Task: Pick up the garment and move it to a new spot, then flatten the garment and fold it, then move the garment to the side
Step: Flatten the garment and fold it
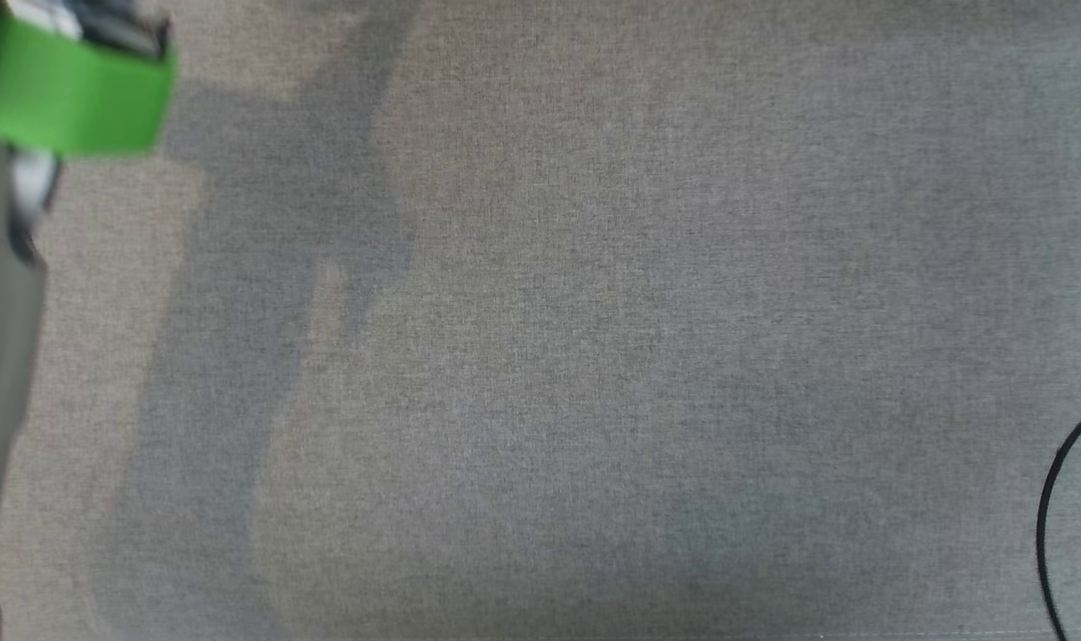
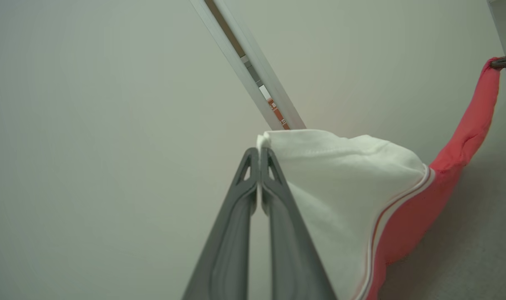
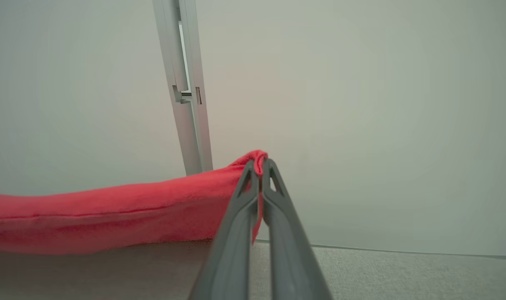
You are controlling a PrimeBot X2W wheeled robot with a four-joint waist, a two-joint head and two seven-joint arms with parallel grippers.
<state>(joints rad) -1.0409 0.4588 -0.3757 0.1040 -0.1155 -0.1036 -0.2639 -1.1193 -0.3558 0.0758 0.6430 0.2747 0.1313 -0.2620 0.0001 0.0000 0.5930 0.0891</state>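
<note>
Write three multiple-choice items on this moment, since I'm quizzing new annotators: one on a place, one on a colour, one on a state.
1. Where is the garment? A spread flat on the table; B strung between both grippers; C on the floor.
2. What colour is the part the left gripper pinches? A white; B red; C black.
3. The right gripper is: A wide open; B shut on the garment; C shut on nothing.
Answers: B, each wrist view shows a pinched end; A, white cloth at its tips; B, red cloth between closed fingers.
</note>
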